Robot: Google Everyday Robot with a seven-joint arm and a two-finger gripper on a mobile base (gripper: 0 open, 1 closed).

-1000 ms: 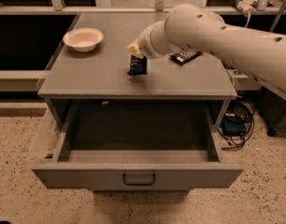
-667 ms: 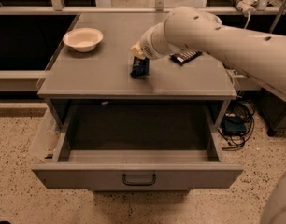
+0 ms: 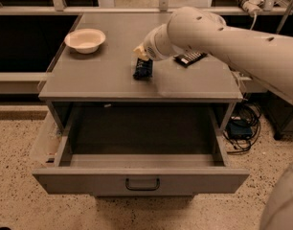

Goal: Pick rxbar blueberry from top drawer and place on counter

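Note:
The rxbar blueberry point(image 3: 143, 69), a small dark blue bar, is on the grey counter point(image 3: 98, 78) near its middle. My gripper point(image 3: 140, 55) is right above the bar's far end, at the tip of the white arm that reaches in from the right, and most of it is hidden by the wrist. The top drawer point(image 3: 89, 181) is pulled wide open below the counter. Its dark inside shows nothing in it, and its small handle point(image 3: 142, 184) is centred on the front.
A white bowl point(image 3: 85, 40) stands at the counter's back left. A black bar with white print point(image 3: 189, 58) lies right of the gripper. Cables and a box point(image 3: 240, 128) lie on the floor at the right. A shelf runs behind the counter.
The gripper and the blue bar have shifted slightly to the right over the counter. The drawer and the bowl have not moved.

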